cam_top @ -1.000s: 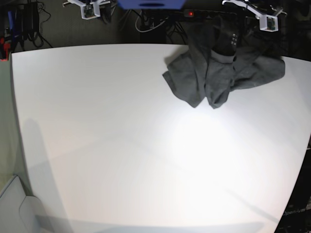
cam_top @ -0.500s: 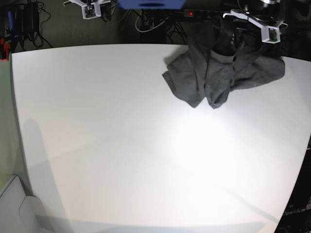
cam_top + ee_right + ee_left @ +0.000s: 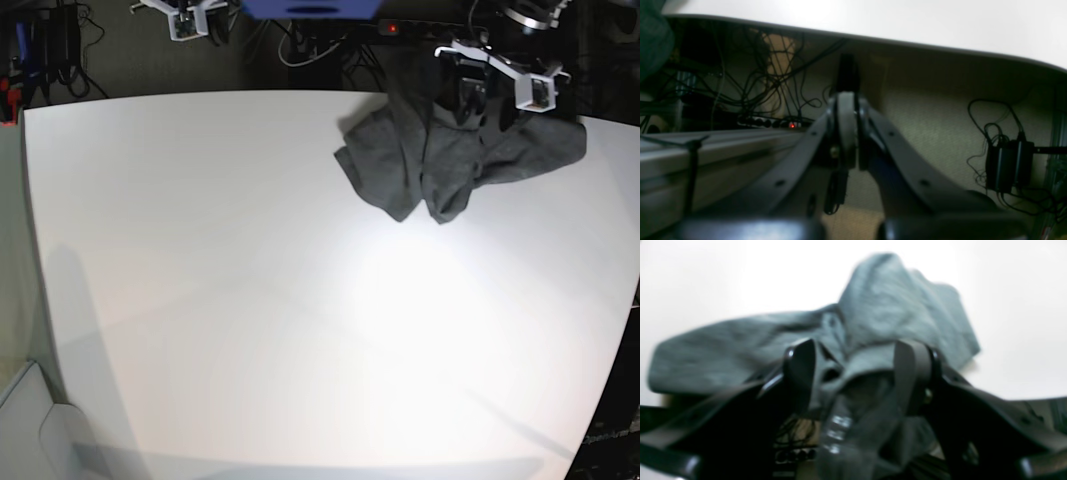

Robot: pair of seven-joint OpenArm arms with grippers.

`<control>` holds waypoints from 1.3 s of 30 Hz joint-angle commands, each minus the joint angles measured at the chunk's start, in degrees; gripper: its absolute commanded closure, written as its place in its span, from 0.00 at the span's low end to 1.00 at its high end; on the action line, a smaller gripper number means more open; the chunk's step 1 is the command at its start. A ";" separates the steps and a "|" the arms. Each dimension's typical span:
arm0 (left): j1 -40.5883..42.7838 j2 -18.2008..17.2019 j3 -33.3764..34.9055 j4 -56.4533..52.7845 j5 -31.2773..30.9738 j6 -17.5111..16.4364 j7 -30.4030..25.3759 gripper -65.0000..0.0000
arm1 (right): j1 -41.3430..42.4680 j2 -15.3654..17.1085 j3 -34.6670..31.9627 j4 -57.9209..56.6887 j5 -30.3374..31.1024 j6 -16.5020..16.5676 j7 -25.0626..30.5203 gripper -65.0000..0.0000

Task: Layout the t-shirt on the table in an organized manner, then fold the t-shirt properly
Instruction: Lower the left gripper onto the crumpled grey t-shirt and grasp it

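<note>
**K:** Since a second ago the left gripper (image 3: pixel 470 95) has moved further into the base view, down over the shirt's far edge; shirt itself hasn't shifted.

**M:** Jaw state?

**K:** Left fingers (image 3: pixel 800 373) stand apart, cloth bunched between and under them, no pinch visible. Wrist picture is blurred, so I can't tell if the pads touch the fabric. Right gripper (image 3: pixel 848 133) is pressed shut on nothing, hanging past the table's far edge.

**M:** Shirt condition?

**K:** T-shirt (image 3: pixel 450 160) is a dark grey crumpled heap at the far right of the table (image 3: pixel 250 300). Heavy folds, one lobe toward the middle, one flap running out to the right edge. Part of it drapes over the far rim. Neck and sleeves not distinguishable.

**M:** Anything around it?

**K:** Table surface near it is bare white. Behind the far edge: tangled cables (image 3: pixel 750 76), a power strip (image 3: pixel 395 28) with a red light, a black adapter (image 3: pixel 1008 166) on the right wrist view. A blue object (image 3: pixel 310 8) at the top edge of the base view, well apart from the shirt.
</note>
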 commanded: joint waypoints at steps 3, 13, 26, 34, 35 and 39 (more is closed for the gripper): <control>0.25 -0.36 -0.16 -0.32 0.19 -0.08 -1.54 0.43 | -0.86 0.11 -0.09 0.70 -0.12 0.14 1.31 1.00; -6.70 -0.18 0.19 -0.32 -0.34 -0.08 11.56 0.43 | -0.69 0.11 -0.09 0.70 -0.12 0.14 1.31 1.00; -11.80 -0.18 7.49 -0.58 -0.25 0.45 14.55 1.00 | -0.60 0.11 -0.09 0.70 -0.12 0.14 1.31 1.00; -11.80 -0.18 7.14 0.65 -0.43 0.45 14.11 0.99 | -0.51 0.11 -0.09 0.70 -0.12 0.14 1.31 1.00; -11.88 -0.18 7.14 0.74 -0.43 0.45 14.02 0.99 | -0.51 0.11 -0.09 0.70 -0.12 0.14 1.31 1.00; -16.63 1.40 6.88 0.83 -5.35 0.45 14.37 0.99 | 0.10 0.11 -0.09 0.70 -0.12 0.14 1.31 1.00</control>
